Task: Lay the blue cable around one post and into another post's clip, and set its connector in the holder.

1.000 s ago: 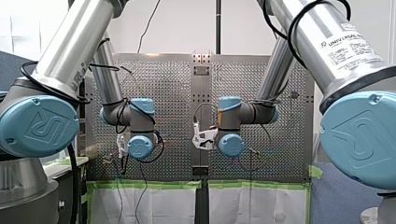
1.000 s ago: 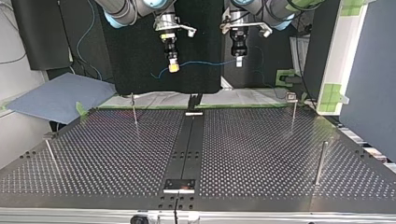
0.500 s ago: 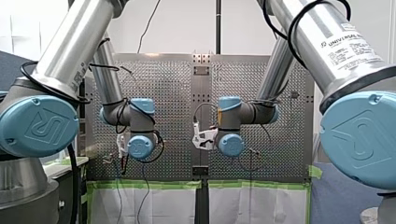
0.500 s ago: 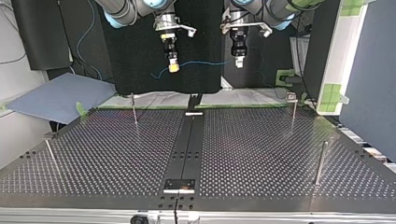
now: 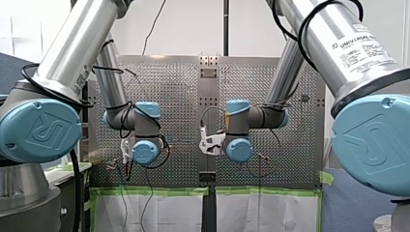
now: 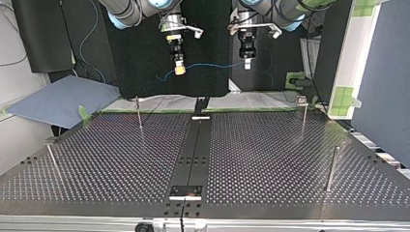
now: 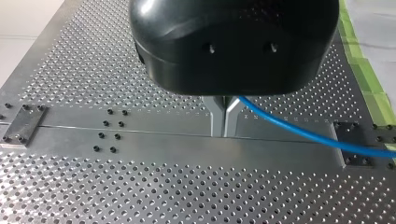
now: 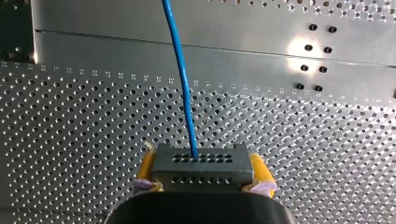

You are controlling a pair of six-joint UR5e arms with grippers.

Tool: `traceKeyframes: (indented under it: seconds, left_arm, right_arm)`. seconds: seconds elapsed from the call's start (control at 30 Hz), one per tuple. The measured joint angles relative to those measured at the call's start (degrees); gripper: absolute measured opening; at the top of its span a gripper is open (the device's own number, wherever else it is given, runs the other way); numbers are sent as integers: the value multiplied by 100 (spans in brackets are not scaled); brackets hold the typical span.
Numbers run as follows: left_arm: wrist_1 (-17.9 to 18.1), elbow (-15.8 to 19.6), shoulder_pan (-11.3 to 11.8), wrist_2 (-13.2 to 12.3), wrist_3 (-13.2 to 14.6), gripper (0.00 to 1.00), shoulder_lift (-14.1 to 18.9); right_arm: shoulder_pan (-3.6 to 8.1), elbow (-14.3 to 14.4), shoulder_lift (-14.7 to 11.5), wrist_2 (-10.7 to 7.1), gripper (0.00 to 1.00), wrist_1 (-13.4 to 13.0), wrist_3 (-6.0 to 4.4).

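The table (image 6: 270,159) and its posts (image 6: 139,113) sit well below both grippers. My left gripper (image 7: 224,133) pinches the blue cable (image 7: 299,133) tight. My right gripper (image 8: 201,161) squeezes the connector (image 8: 200,167). The cable runs sideways between them, up in the air, so I think both must go down.

Four posts (image 6: 139,113) (image 6: 303,120) (image 6: 331,169) (image 6: 53,162), one blue cable (image 6: 212,65), one connector (image 8: 201,165), two claws (image 6: 179,70) (image 6: 247,64) and one perforated table (image 6: 270,159).

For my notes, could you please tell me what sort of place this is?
Probably a robotics lab: my left arm and my right arm over a perforated table with posts and green tape.
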State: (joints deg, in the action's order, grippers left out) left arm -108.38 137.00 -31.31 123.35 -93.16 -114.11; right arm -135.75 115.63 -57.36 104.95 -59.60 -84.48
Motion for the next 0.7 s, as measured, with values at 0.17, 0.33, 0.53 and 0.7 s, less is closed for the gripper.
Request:
traceKeyframes:
  seconds: [0.17, 0.33, 0.53, 0.7]
  left_arm:
    - [0, 0, 0, 0, 0, 0, 0]
    - [0, 0, 0, 0, 0, 0, 0]
    - [0, 0, 0, 0, 0, 0, 0]
    - [-1, 0, 0, -1, -5, 0, 1]
  right_arm:
    - [0, 0, 0, 0, 0, 0, 0]
    - [0, 0, 0, 0, 0, 0, 0]
    - [0, 0, 0, 0, 0, 0, 0]
    - [0, -1, 0, -3, 0, 0, -3]
